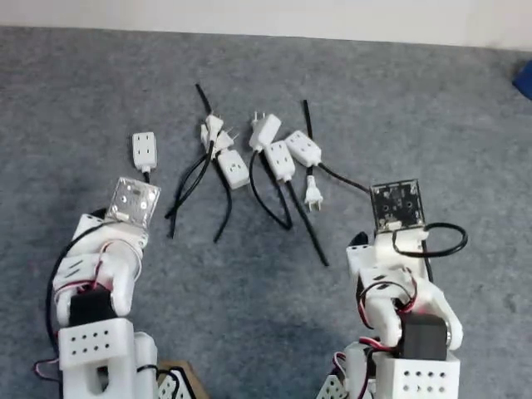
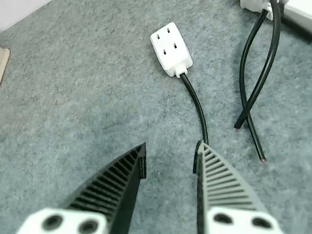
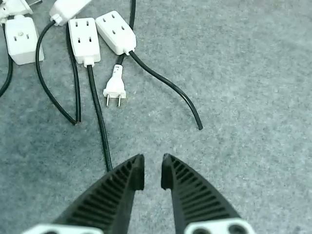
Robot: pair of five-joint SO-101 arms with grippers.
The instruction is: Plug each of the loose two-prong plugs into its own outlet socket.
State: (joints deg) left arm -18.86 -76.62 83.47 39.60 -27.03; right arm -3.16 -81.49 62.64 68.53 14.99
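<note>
Left gripper (image 2: 169,152) part open, right gripper (image 3: 152,165) nearly shut — both empty; one plug (image 3: 68,9) cut off at edge.

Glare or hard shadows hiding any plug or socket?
High view: even light, no glare, thin soft shadows under the cords. Left wrist view: lone socket evenly lit, slots distinct. Right wrist view: loose plug prongs stand out, only faint shadow.
</note>
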